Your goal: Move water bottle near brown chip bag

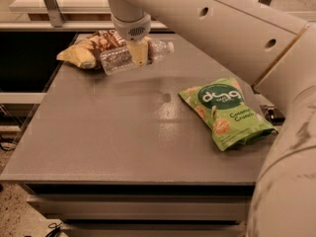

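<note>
Camera view: the gripper (138, 53) hangs from the top of the frame over the far left part of the grey table (118, 147). One pale finger pad lies across the middle of the water bottle (114, 60). The gripper is clamped on the bottle, which sits roughly level, its white cap (170, 47) pointing right and its ribbed base pointing left. The pad covers the bottle's middle, so the label band cannot be made out, and the second finger is hidden behind the bottle. A soft, smeared shadow (140, 83) falls on the tabletop just in front of the bottle. The bottle hangs above the surface.

The brown chip bag (81, 56) lies just behind and to the left of the bottle, at the table's far left corner. The bottle's base and the gripper overlap it, hiding its right end. Most of its front shows, with a pale yellow end and patches of dark brown, and its lettering cannot be read. Whether bag and bottle touch is unclear.

Well apart from them, by the table's right edge, a bright green snack bag (224, 111) lies flat and face up. The robot's pale arm (232, 28) sweeps across the upper right and down the right side. It is cut off by the frame and covers the table's far right corner.
</note>
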